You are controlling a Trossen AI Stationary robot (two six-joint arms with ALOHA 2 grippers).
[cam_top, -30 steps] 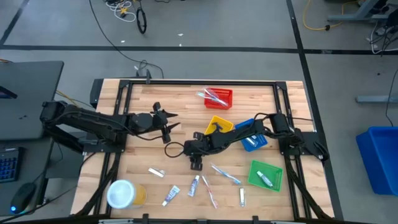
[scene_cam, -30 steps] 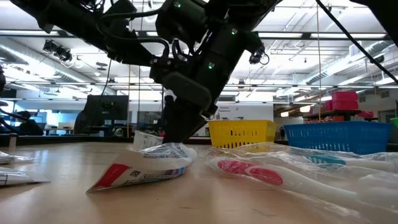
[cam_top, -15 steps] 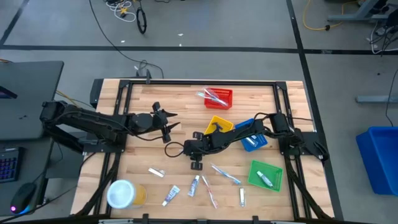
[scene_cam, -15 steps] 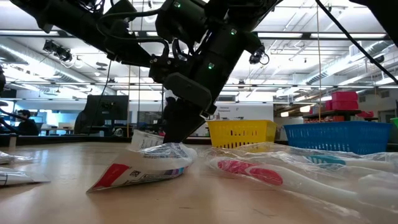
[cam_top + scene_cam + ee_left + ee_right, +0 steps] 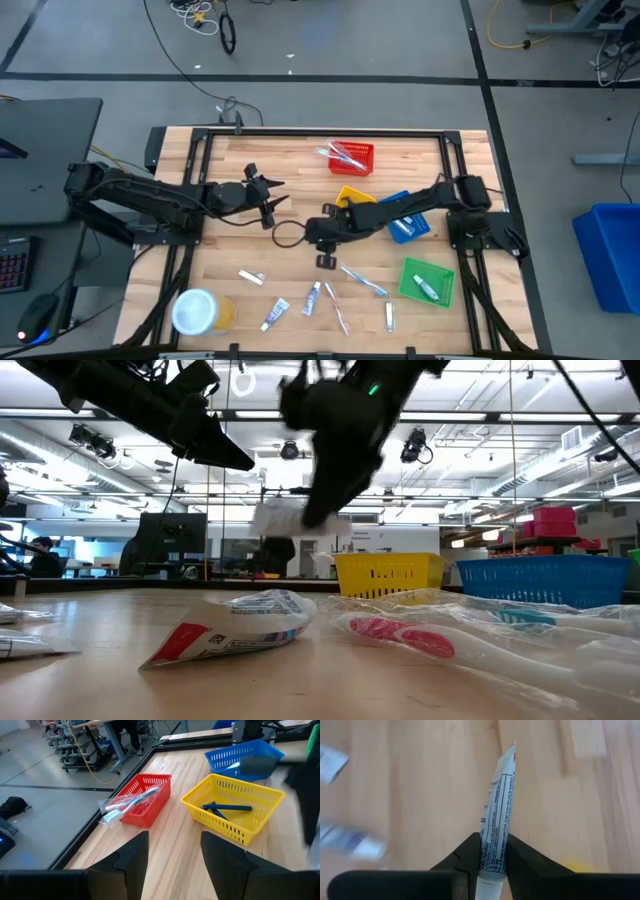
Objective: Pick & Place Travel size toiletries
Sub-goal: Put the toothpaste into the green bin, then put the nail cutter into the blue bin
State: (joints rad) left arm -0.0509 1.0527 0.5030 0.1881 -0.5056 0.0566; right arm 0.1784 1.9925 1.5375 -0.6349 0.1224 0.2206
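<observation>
The right arm reaches in from the right edge toward the centre of the counter (image 5: 230, 255), its right tool (image 5: 493, 851) raised clear of the surface with both fingers (image 5: 467, 855) pressed against a small white tube (image 5: 497, 815) clamped between them. The left arm extends from the left side over the counter's left half, its left tool (image 5: 172, 852) held above the surface with fingers apart and nothing between them.

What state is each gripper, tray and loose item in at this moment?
Right gripper: shut on tube, lifted off table.
Left gripper: open, empty.
Red tray: holds toothbrushes.
Yellow tray: holds razors.
Green tray: holds one tube.
Tub: upright, lid on.
</observation>
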